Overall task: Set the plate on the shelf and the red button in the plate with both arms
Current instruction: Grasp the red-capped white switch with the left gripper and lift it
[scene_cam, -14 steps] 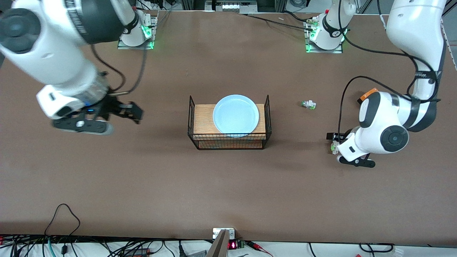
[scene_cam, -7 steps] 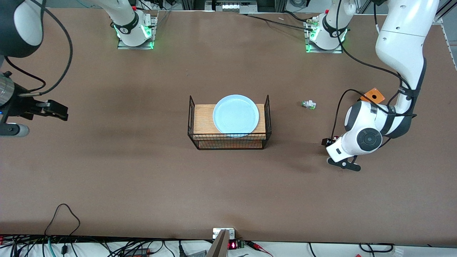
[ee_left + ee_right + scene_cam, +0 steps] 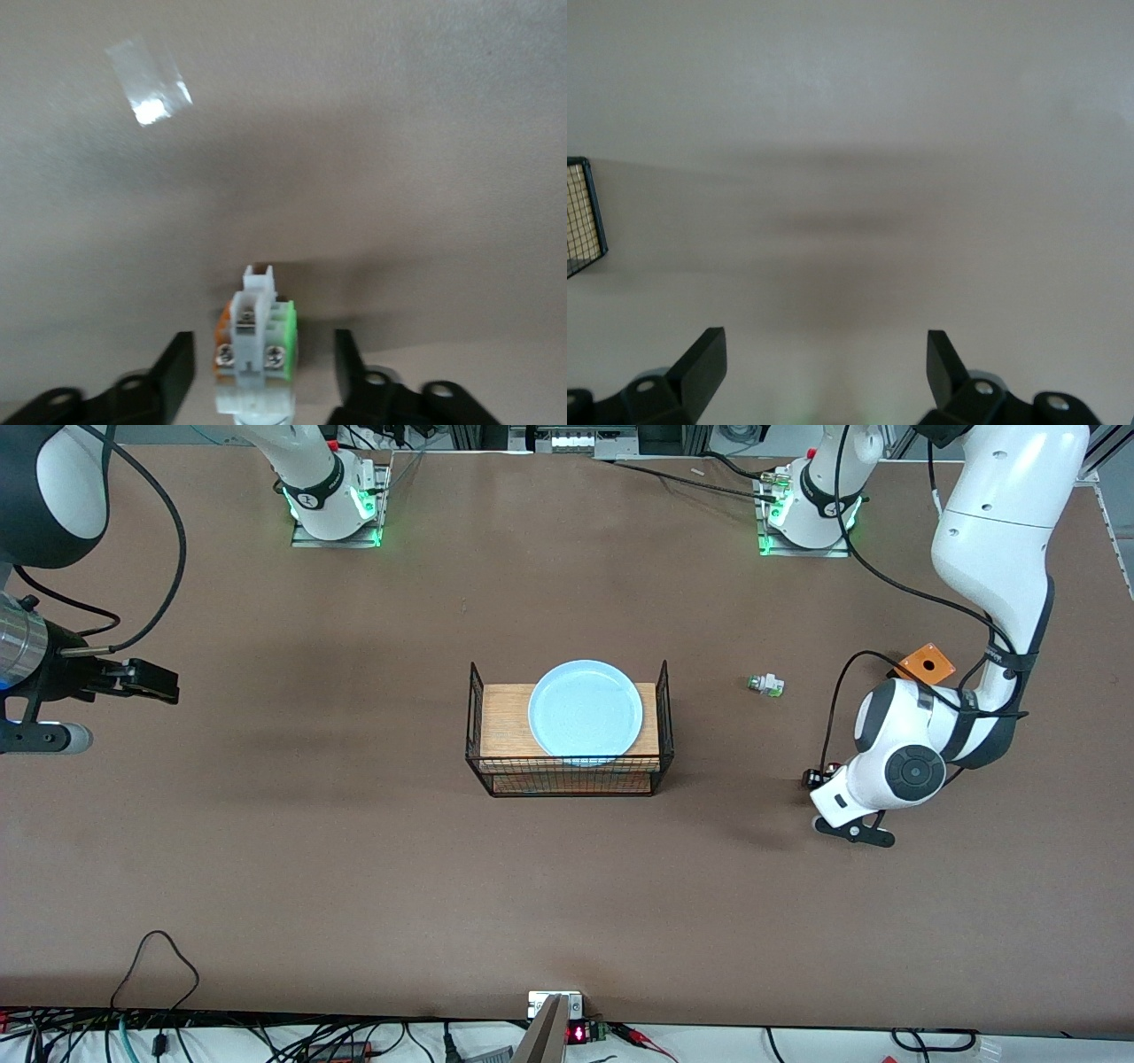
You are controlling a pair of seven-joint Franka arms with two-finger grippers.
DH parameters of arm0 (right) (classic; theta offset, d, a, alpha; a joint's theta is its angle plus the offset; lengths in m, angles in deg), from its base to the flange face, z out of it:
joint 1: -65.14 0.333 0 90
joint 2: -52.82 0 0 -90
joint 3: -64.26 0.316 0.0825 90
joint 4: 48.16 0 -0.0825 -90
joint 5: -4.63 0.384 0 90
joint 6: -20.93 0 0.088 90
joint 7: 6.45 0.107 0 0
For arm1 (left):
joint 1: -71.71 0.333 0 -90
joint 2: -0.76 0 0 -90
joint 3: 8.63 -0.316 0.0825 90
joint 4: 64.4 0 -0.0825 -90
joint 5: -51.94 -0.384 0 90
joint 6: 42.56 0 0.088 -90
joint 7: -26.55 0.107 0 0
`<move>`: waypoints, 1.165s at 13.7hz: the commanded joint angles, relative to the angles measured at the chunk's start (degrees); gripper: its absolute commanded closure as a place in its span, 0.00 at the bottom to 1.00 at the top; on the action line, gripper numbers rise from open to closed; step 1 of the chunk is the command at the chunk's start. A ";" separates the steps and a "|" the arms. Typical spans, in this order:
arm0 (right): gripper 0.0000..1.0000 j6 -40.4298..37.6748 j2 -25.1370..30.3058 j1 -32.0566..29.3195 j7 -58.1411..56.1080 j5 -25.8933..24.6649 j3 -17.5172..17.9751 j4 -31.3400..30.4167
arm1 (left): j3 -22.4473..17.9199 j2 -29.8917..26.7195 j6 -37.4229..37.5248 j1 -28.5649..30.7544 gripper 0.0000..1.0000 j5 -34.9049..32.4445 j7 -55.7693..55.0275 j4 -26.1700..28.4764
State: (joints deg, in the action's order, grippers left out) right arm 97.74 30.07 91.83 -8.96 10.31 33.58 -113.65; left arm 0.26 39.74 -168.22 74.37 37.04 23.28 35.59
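Note:
The pale blue plate (image 3: pixel 586 711) lies on a wooden board in the wire rack (image 3: pixel 568 776) at mid-table. My left gripper (image 3: pixel 813 778) is low over the table toward the left arm's end, nearer the front camera than the rack's middle. It is open, and a small white switch with a green side, the red button (image 3: pixel 257 341), stands between its fingers (image 3: pixel 174 365) with a gap on each side. In the front view only a red speck of the button (image 3: pixel 830 767) shows. My right gripper (image 3: pixel 159 682) is open and empty over bare table at the right arm's end (image 3: pixel 826 350).
A white switch with a green and silver cap (image 3: pixel 766 685) lies between the rack and the left arm. An orange square block (image 3: pixel 924 662) lies beside the left arm's wrist. A strip of clear tape (image 3: pixel 149 84) is stuck on the table. The rack's corner (image 3: pixel 583 217) shows in the right wrist view.
My right arm has swung away from the rack to its end of the table. My left arm shifted a little toward the rack, uncovering the orange block. The plate has not moved.

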 commanded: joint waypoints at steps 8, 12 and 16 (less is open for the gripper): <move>0.00 -5.97 0.69 2.40 -0.30 -0.49 0.00 1.50 | 7.88 -7.51 19.10 0.24 0.96 -0.92 -1.21 -10.40; 0.00 -2.30 4.54 2.32 -0.04 -1.81 2.01 -2.95 | 13.00 -7.51 33.70 -0.89 0.96 13.01 -4.28 -23.48; 0.00 7.19 14.29 -13.01 -0.04 -3.21 17.43 -15.60 | 13.00 -7.43 34.96 -9.31 0.96 19.65 -9.00 -29.39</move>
State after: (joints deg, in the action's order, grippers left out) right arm 100.05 36.44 87.71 -8.97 8.17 41.25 -119.58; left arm 13.61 30.90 -134.89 70.00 55.24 18.52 10.41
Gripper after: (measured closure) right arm 0.000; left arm 0.661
